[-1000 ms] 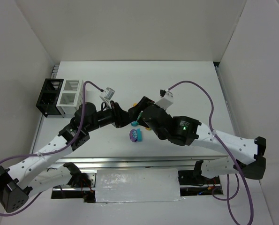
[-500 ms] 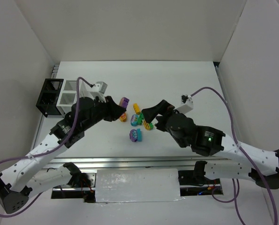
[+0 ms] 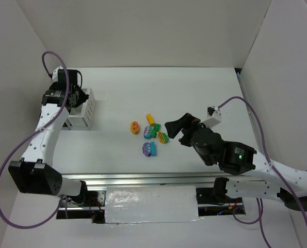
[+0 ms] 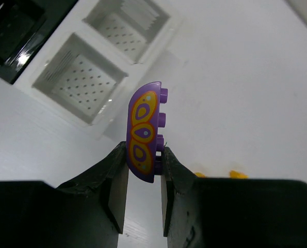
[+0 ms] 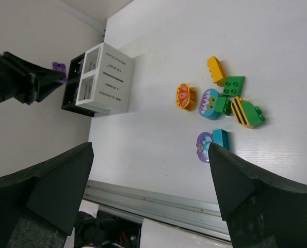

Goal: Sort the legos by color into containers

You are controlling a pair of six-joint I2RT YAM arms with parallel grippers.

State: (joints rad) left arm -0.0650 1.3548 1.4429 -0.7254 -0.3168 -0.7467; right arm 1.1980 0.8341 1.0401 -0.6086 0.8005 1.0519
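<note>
Left arm (image 3: 44, 129) extended along the left side toward the far left, left gripper (image 4: 143, 155) with fingers (image 4: 117, 178) pinched on an upright purple lego (image 4: 144, 132), right arm (image 3: 233, 156) bent low at the near right, right gripper (image 3: 181, 130) pointing left, fingers spread wide, holding nothing.

Black container (image 4: 11, 39) runs off the wrist view's corner, contents seemingly unreadable.

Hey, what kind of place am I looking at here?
Probably a robotics lab test bench: a white table boxed in by white panels, two robot arms bolted to a metal rail, toy bricks and small bins as props.
</note>
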